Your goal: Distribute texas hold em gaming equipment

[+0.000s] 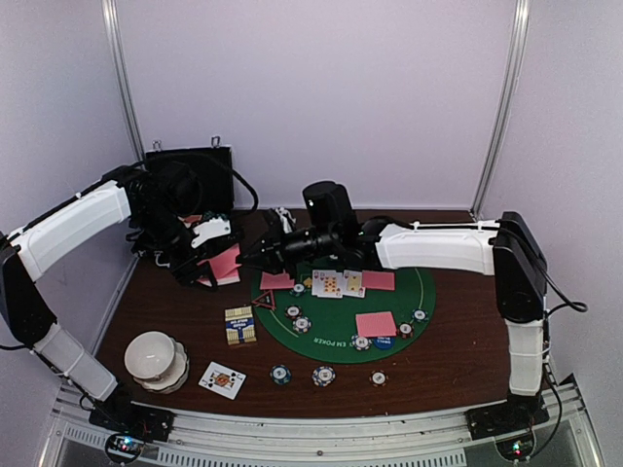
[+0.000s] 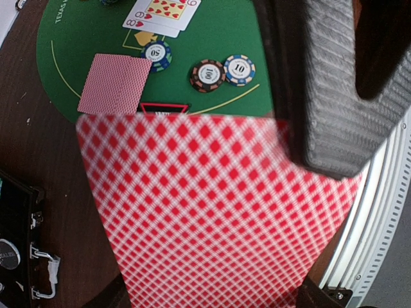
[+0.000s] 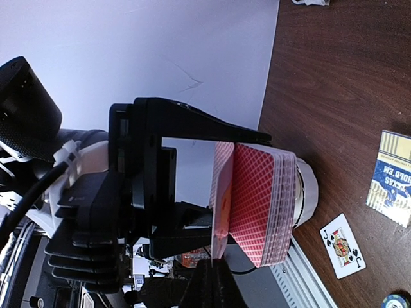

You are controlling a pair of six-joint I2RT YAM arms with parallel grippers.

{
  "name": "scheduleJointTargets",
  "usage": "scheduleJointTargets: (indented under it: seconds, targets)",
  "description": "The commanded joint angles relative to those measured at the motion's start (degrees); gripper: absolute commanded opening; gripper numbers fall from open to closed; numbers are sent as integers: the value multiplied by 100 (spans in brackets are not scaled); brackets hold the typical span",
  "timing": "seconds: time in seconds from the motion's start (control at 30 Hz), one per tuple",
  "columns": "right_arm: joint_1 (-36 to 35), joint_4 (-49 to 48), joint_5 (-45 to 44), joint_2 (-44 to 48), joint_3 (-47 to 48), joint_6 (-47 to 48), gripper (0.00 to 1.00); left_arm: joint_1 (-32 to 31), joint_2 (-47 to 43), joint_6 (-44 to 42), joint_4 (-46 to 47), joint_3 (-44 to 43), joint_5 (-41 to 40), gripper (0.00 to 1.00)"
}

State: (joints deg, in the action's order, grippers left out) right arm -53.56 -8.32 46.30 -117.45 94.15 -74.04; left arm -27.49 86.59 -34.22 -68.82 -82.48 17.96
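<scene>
Left gripper (image 1: 212, 265): clamped on a deck of pink-backed cards (image 2: 212, 212); one finger (image 2: 334, 96) lies against one side edge of the deck, the other against the opposite edge; the deck is held clear of the table.

Right gripper (image 3: 209, 283): extended across to meet the left; jaws drawn narrow at the lower edge of the front card (image 3: 221, 192), which stands slightly apart from the rest of the deck; whether the jaws actually grip that card cannot be told.

Beyond the left gripper's fingertips, on the green mat (image 2: 77, 38): red-black triangle marker (image 2: 160, 104) just past the deck's far edge; one face-down card (image 2: 115, 83) close beside it; further out, chip marked 50 (image 2: 157, 54), then chip marked 100 (image 2: 207, 75) and chip marked 10 (image 2: 239, 68) side by side; face-up cards (image 2: 164, 13) beyond those.

To one side of the right gripper, on bare table: a face-up jack (image 3: 342, 246) and a card box (image 3: 390, 186), apart from each other.
</scene>
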Motion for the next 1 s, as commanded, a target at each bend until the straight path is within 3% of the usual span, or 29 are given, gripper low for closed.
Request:
scheduleJointTargets:
  seconds: [0.0,0.3,0.53,0.97]
  targets:
    - [113,-45,-112,166,-216,60,0,15,-39,-39,185,39,-7,0]
    - [578,-117,-111,881,-1079,248,0,24,-76,-41,225,97,-119,0]
    - [1231,-331,-38,1807,-2337,286,0,41,-103,-40,267,203,-164,0]
    - [2712,1478,-124,3509,-4157,1578,0,234,-163,-120,481,657,-236,0]
